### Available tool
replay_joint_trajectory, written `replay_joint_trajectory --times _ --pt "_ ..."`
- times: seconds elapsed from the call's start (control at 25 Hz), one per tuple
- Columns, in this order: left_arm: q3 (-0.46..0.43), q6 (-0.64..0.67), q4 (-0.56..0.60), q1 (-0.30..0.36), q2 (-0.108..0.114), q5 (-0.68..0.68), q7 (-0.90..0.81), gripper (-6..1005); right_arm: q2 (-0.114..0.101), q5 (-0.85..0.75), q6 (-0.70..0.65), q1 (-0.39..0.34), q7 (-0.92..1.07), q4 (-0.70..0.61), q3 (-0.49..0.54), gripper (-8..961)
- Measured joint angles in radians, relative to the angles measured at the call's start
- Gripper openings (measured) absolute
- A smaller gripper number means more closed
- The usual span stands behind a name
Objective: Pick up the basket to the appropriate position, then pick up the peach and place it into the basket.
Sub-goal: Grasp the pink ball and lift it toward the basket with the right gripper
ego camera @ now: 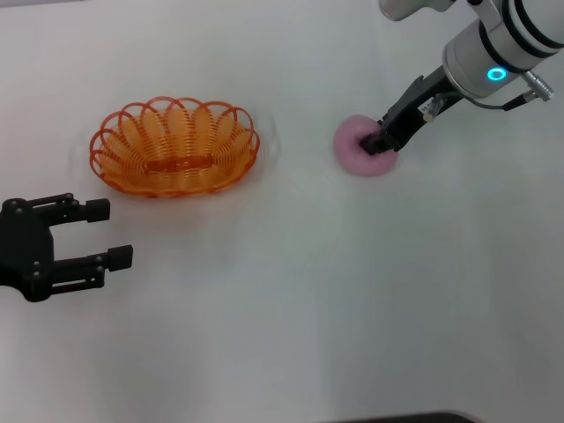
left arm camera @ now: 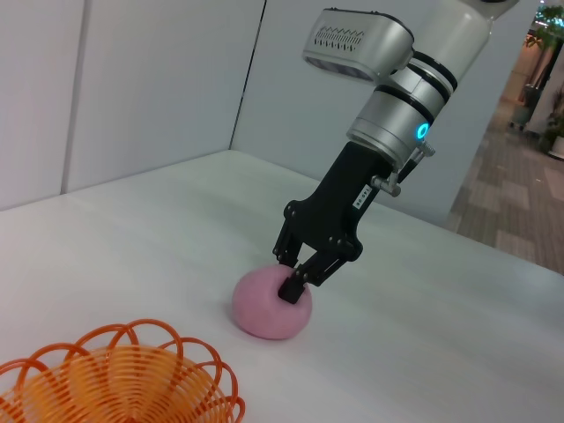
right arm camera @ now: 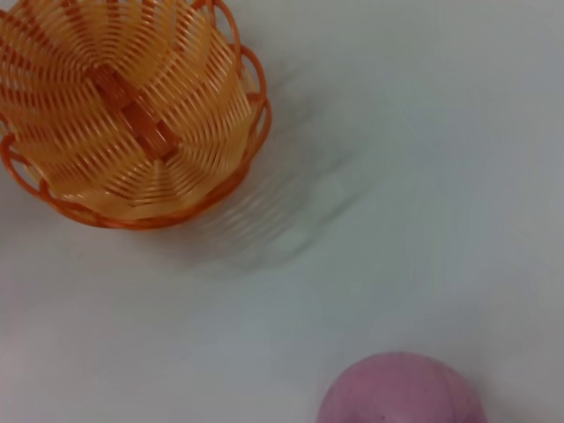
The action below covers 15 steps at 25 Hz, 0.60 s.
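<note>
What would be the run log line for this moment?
right pincer: on peach, grip unclear | left pincer: open, idle | basket: empty

basket [left arm camera: 115,379]: lower part cut off by the left wrist picture's edge.
peach [right arm camera: 401,389]: lower part cut off in the right wrist view; top partly hidden behind the right gripper [ego camera: 381,143] fingers in the head view.

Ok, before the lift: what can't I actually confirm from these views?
- Grip on the peach: the right gripper hides the contact in the head and left wrist views.
- Right wrist view: peach cut by the edge, no fingers shown.
- Basket: cropped in both wrist views.
- Left gripper: open, apart from the basket.
</note>
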Motion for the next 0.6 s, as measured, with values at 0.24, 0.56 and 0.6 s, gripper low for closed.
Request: replay_joint_trajectory --times 0.24,0.56,0.6 --pt "0.000 0.000 0.000 0.000 0.000 0.000 0.000 733 0.000 0.000 -0.002 0.000 0.000 -0.003 0.002 217" --pt "0.000 0.004 0.000 0.000 0.001 0.000 -0.009 733 -0.010 0.059 -0.031 -0.007 0.003 -0.062 0.012 173" --pt "0.000 0.007 0.000 0.000 0.002 0.000 -0.011 732 -0.010 0.066 -0.037 -0.008 0.004 -0.079 0.019 163"
